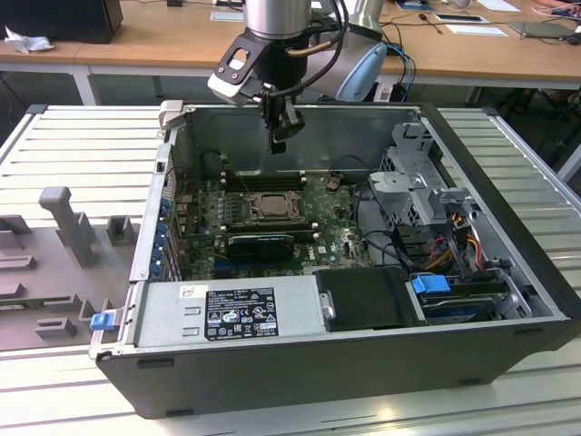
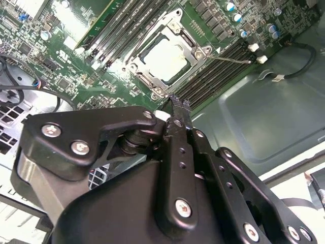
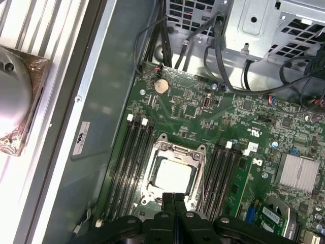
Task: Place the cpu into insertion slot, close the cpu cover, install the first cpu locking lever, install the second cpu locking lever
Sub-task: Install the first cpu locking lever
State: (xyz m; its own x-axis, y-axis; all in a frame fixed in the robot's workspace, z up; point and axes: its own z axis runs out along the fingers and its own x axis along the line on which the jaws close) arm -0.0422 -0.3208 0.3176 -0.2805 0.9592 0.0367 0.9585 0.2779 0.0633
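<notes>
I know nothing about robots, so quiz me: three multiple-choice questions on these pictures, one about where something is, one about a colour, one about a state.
1. Where is the cpu?
A) in the insertion slot
B) on the wooden desk
C) on the case floor

2. What colour is the motherboard?
A) blue
B) green
C) red

3. The gripper is:
A) wide open
B) shut, holding nothing
C) clamped on a cable

Answers:
1 A: the pale square lies inside the socket's metal frame in both wrist views.
2 B: the board is green all around the socket.
3 B: in the first wrist view its fingers meet with nothing between them.
</notes>
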